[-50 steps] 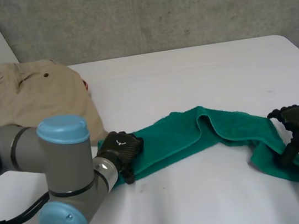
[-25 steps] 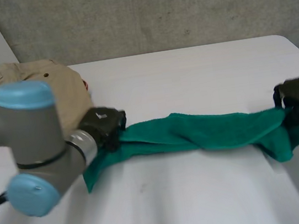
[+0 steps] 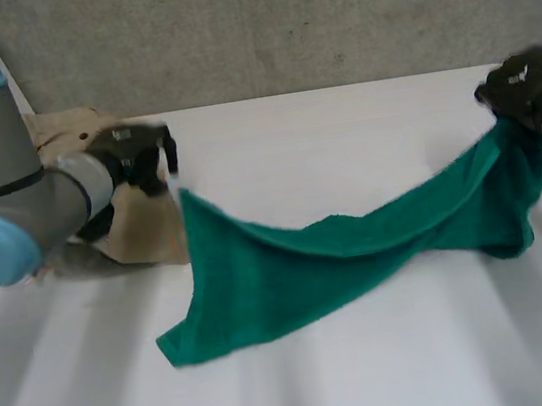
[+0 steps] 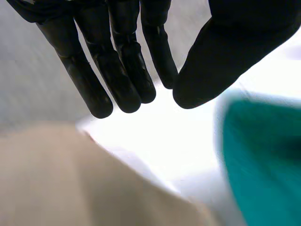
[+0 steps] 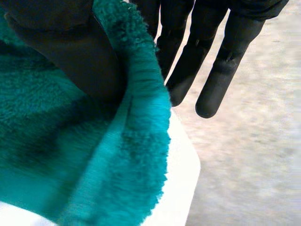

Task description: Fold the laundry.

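Green towel stretches across the white table in the head view, sagging in the middle. Its right end rises to the right hand, which is lifted over the table's far right corner, and a fold hangs down below that hand. The towel's left end stands up in a point just beside the left hand, and its lower left corner lies on the table. The left hand hovers over the edge of a beige garment heaped at the table's far left.

From the left wrist, the left hand has straight fingers, with the thumb set apart from them and nothing between. The towel is off to the thumb's side, clear of the grasp. The garment lies beyond the fingertips, with a strip of table between it and the towel.

From the right wrist, the right hand presses its thumb onto the towel, pinching the hem against the fingers, which run straight behind the cloth.
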Controlling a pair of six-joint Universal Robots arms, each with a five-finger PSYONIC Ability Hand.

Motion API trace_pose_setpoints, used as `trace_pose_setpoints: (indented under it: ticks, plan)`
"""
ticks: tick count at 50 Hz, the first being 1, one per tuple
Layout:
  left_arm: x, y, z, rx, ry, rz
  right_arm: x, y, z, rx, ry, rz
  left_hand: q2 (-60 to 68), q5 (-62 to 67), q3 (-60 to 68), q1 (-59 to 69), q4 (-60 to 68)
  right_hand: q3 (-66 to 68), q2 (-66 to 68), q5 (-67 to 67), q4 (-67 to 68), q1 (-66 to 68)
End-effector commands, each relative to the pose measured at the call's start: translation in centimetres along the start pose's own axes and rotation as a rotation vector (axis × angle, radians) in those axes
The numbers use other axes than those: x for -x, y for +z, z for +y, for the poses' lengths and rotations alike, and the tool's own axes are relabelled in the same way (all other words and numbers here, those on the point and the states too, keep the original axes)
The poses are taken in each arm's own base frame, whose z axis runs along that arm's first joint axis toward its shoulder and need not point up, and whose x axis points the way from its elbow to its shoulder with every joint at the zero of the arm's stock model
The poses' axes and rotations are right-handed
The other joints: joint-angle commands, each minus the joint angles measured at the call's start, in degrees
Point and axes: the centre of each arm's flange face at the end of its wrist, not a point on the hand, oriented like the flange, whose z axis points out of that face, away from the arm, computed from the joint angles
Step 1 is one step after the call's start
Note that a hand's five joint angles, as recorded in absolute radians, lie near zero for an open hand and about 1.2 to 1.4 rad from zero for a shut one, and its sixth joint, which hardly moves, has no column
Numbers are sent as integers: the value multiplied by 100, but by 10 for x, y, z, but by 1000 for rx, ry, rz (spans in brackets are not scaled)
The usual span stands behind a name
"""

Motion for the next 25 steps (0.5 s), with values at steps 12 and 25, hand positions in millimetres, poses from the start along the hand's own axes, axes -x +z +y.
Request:
trace_pose_setpoints:
  ticks: [12, 25]
  plan:
    - [30, -9, -133, -733, -76, -31, -70, 26, -91, -580, 196, 392, 1130, 1178, 1177, 3210, 1112, 1184, 1276, 1265, 1141, 1740]
    - [-41, 0, -14, -368, -198, 157, -36, -13, -83, -448, 173, 242, -5088, -5041, -5041, -3008, -5106, 1184, 1276, 1265, 1141, 1740]
